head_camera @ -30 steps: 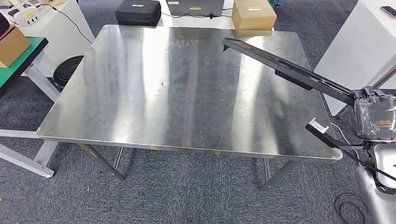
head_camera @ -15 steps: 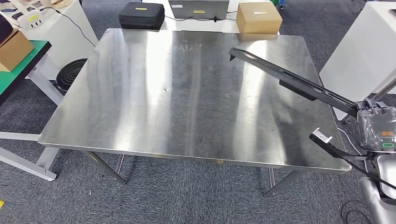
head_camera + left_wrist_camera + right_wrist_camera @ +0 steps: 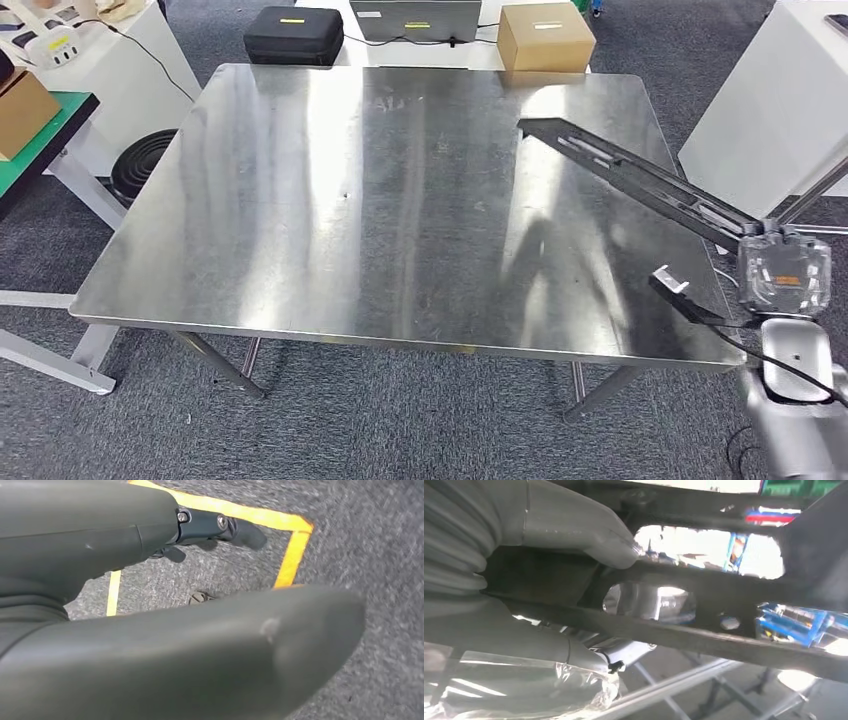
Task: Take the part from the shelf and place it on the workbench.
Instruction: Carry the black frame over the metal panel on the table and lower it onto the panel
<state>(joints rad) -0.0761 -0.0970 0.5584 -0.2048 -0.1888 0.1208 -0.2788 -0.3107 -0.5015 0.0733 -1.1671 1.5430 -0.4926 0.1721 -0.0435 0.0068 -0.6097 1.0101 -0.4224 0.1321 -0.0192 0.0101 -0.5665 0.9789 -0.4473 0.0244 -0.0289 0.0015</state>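
Part (image 3: 625,172): your right hand (image 3: 549,545) grasps its near end, so it juts out over the table (image 3: 300,200), ready to lower; left hand (image 3: 215,525) state unclear.

The workbench (image 3: 380,200) is lying bare across its steel top, giving a hand wide passage. Only the long black part (image 3: 630,175) is reaching over its right side. A cardboard box (image 3: 545,35) and black case (image 3: 293,33) are sitting just beyond the far edge.
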